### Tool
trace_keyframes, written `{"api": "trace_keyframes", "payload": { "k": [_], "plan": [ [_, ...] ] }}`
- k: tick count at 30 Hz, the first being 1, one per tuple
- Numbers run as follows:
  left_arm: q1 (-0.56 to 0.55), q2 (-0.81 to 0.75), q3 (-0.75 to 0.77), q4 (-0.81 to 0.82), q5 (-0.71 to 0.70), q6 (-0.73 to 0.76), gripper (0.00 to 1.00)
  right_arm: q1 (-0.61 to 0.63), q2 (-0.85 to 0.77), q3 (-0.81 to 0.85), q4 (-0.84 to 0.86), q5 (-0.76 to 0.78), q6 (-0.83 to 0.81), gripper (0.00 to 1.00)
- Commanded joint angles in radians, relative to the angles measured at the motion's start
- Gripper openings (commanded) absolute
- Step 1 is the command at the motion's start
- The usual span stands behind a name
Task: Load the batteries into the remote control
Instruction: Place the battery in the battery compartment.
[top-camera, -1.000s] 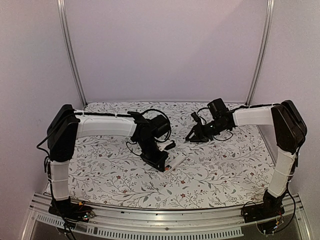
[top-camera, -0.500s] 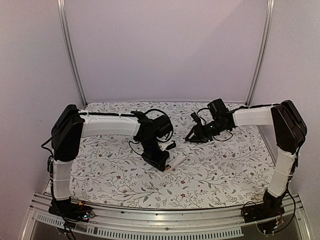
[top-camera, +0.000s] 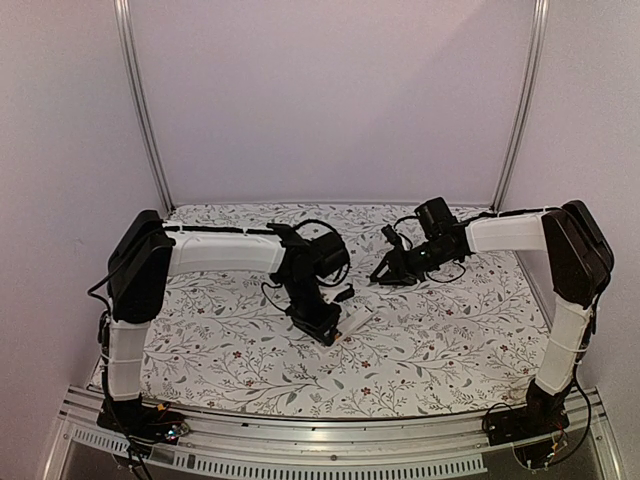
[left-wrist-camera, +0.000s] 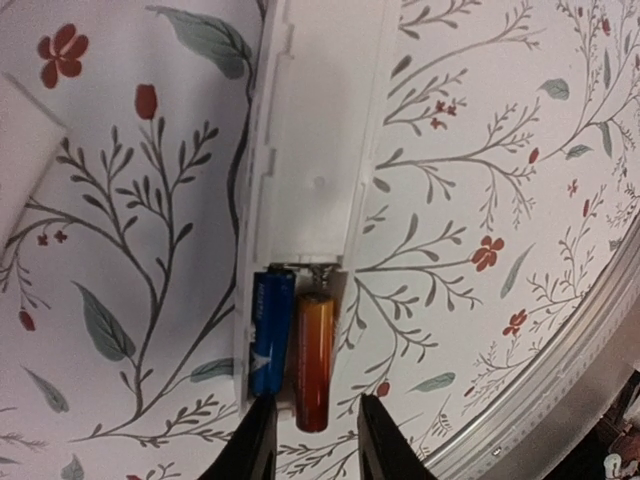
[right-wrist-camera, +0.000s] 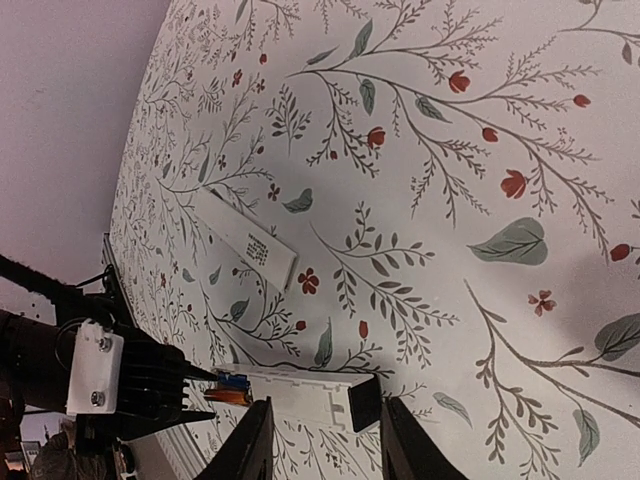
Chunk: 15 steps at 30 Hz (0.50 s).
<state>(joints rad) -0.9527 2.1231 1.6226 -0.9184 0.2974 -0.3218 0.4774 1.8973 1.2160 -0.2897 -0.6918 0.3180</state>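
Looking down from above, the left gripper (top-camera: 330, 330) met the white remote control (top-camera: 355, 320) mid-table (top-camera: 450, 340); the right gripper (top-camera: 384, 274) hung well apart. Left wrist: released jaws loosely flanked the orange battery (left-wrist-camera: 313, 360), beside the blue battery (left-wrist-camera: 270, 335), both in the remote's recess. Right wrist: fingers spread, holding nothing.

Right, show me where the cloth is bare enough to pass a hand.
Free: the cloth between the remote and the near rail, and the stretch right of the remote, up to the right arm. Crowded: the centre, where the left arm stands over the remote.
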Motion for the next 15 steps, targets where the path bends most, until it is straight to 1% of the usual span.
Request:
{"api": "trace_keyframes", "payload": {
  "k": [1, 5, 8, 9, 11, 12, 13, 14, 15],
  "plan": [
    [-0.006, -0.018, 0.030, -0.008, -0.019, 0.009, 0.31, -0.005, -0.018, -0.012, 0.013, -0.016, 0.004, 0.36],
    [0.007, -0.082, 0.012, 0.029, -0.063, 0.021, 0.38, -0.006, -0.025, -0.015, 0.011, -0.018, -0.003, 0.36],
    [0.014, -0.161, -0.032, 0.088, -0.139, 0.068, 0.43, -0.006, -0.033, -0.017, 0.009, -0.029, -0.005, 0.36],
    [0.014, -0.193, -0.056, 0.118, -0.173, 0.086, 0.48, -0.005, -0.034, -0.019, 0.008, -0.031, -0.005, 0.36],
    [0.014, -0.281, -0.141, 0.226, -0.257, 0.121, 0.61, -0.005, -0.035, -0.018, -0.011, -0.027, -0.002, 0.36],
    [0.014, -0.335, -0.230, 0.306, -0.287, 0.136, 0.71, -0.005, -0.032, -0.017, -0.029, -0.028, -0.002, 0.36],
    [0.015, -0.389, -0.299, 0.393, -0.323, 0.148, 0.86, -0.002, -0.029, -0.018, -0.048, -0.026, -0.004, 0.36],
    [0.019, -0.437, -0.375, 0.488, -0.340, 0.163, 0.94, 0.003, -0.029, -0.021, -0.066, -0.021, -0.007, 0.37],
    [0.025, -0.483, -0.428, 0.548, -0.321, 0.176, 0.99, 0.008, -0.032, -0.024, -0.087, -0.009, -0.014, 0.37]
  ]
}}
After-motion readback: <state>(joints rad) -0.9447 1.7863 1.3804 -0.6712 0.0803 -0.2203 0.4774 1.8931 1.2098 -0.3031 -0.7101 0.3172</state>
